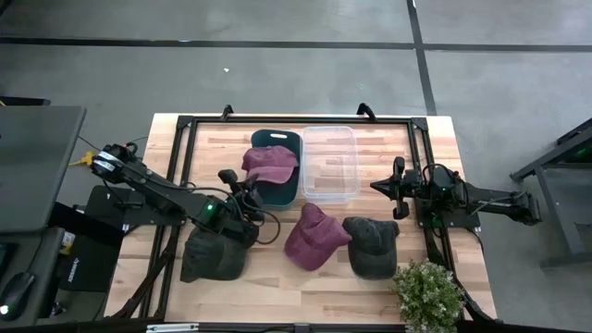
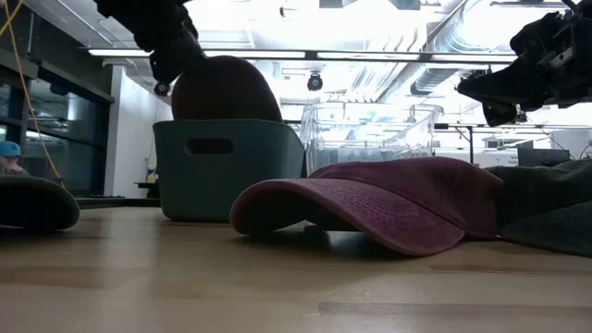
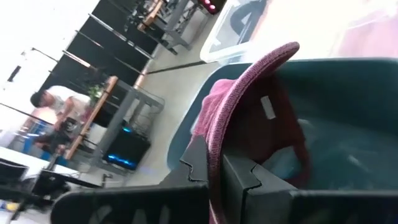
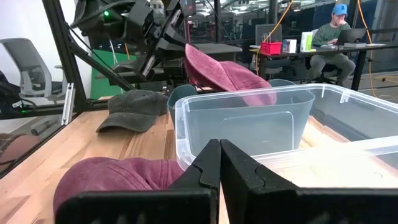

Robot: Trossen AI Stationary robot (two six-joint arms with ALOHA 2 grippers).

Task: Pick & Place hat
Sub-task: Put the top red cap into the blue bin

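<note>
Maroon cap (image 1: pixel 270 163) hangs over the teal bin (image 1: pixel 289 188), pinched by the left gripper (image 1: pixel 248 188); the right gripper (image 1: pixel 381 186) waits pressed together beside the clear tub (image 1: pixel 328 139).

Matt cloth hats (image 1: pixel 316 236), clear glossy plastic tub (image 1: pixel 329 164), pale wood table (image 1: pixel 277 289)

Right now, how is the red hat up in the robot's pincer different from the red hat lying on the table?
The held maroon hat is pinched by its brim in the shut left pincer and hangs over the teal bin. The table maroon hat lies flat on the wood, touched by no pincer. The held one sits tilted; the table one rests brim down. Both are the same faded maroon cap.
</note>
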